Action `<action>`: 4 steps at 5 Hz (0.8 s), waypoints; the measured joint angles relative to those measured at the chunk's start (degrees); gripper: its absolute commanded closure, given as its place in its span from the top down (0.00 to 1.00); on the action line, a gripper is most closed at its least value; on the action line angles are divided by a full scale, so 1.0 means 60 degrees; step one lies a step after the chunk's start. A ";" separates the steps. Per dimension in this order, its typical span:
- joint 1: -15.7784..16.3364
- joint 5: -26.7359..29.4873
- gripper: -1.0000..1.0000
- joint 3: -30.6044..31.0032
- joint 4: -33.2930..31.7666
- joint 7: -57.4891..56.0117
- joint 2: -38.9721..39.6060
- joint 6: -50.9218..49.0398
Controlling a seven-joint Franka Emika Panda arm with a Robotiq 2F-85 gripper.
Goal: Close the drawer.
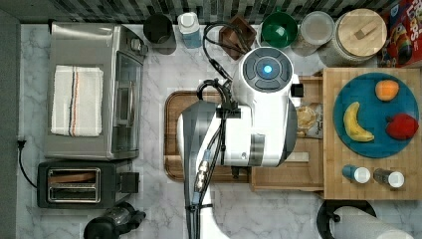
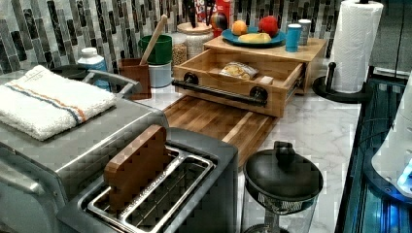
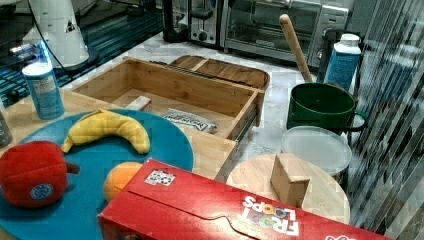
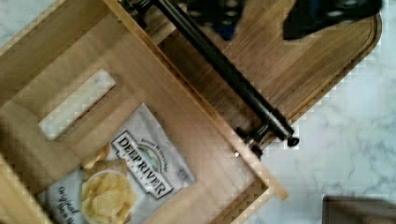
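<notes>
While the bamboo drawer (image 4: 154, 93) stands open, its round black bar handle (image 4: 224, 70) lies below the hand (image 4: 261, 11), grip unclear.

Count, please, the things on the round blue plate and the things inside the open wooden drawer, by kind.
On the round blue plate:
yellow banana: 1
orange fruit: 1
red apple: 1
In the open light wooden drawer:
bag of potato chips: 1
small pale rectangular block: 1
Total: 5
</notes>
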 measured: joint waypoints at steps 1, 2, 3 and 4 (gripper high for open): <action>0.0056 0.0042 1.00 0.0087 -0.0298 -0.0995 0.0048 0.0277; 0.0088 0.0351 1.00 0.0343 -0.0336 -0.1857 0.0276 0.0007; 0.0185 0.0232 1.00 0.0595 -0.0354 -0.2654 0.0606 -0.0205; 0.0238 0.0221 0.00 0.0742 -0.0532 -0.2920 0.0763 0.0007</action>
